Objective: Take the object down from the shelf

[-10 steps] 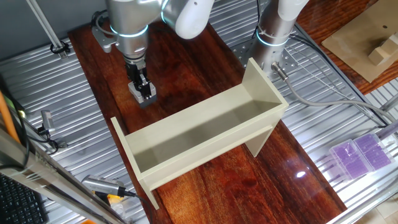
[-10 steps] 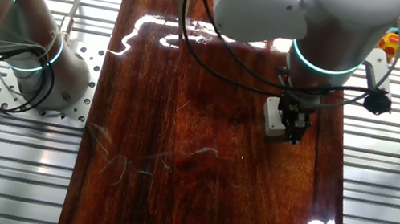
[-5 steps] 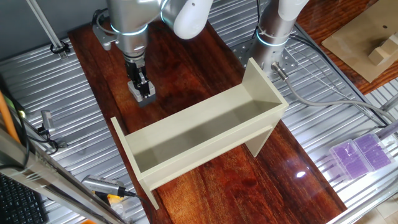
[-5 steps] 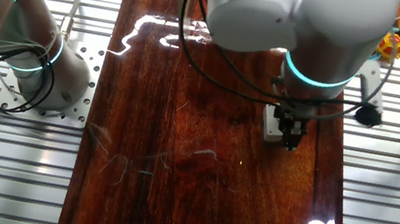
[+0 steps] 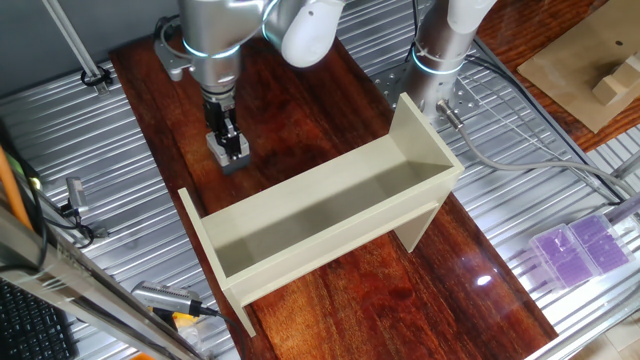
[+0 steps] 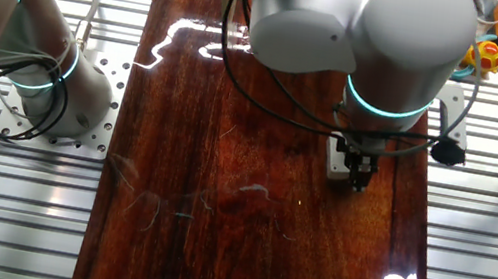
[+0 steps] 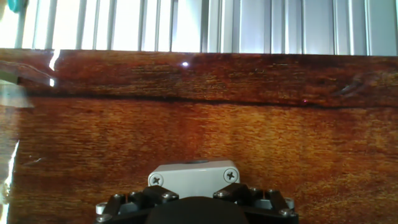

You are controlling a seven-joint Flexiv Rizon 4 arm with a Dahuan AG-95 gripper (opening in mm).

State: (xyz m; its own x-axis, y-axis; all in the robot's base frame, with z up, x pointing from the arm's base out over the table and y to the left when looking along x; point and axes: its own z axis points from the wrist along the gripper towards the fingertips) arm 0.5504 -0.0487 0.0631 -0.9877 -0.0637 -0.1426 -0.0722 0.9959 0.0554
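The object, a small grey box, is low on the dark wooden table, left of and behind the shelf. My gripper points straight down and is shut on the box. In the other fixed view the box shows at the left of my gripper. In the hand view the box's light grey face, with two screws, sits between my fingers. Its red button does not show. The beige trough shelf stands empty.
A second arm's base stands behind the shelf's far end panel and also shows in the other fixed view. Purple cases and tan blocks lie at the right. Tools lie at the front left.
My arm's upper body has shifted a little. The gripper and the box have moved only slightly and stay low over the table.
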